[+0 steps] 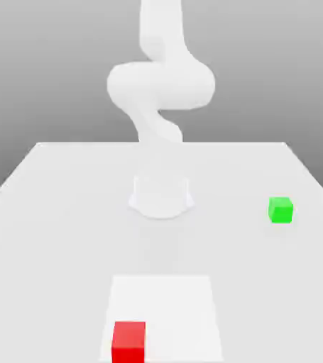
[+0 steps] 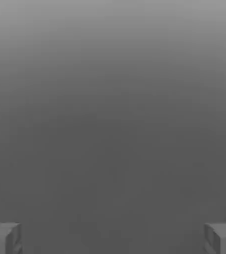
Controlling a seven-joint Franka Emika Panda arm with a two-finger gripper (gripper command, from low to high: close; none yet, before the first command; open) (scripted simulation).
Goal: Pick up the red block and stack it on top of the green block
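Gripper open and empty, red block away from it, on a white square, green block well apart.

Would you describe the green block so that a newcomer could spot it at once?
On the big pale table, look toward the exterior view's right edge, beyond the white square. The small plain cube there is the green block; its bright green sets it apart from the red block.

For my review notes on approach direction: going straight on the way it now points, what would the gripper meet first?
Nothing, it seems: between the open gripper's fingers the hand view shows plain grey, though depth there is unclear.
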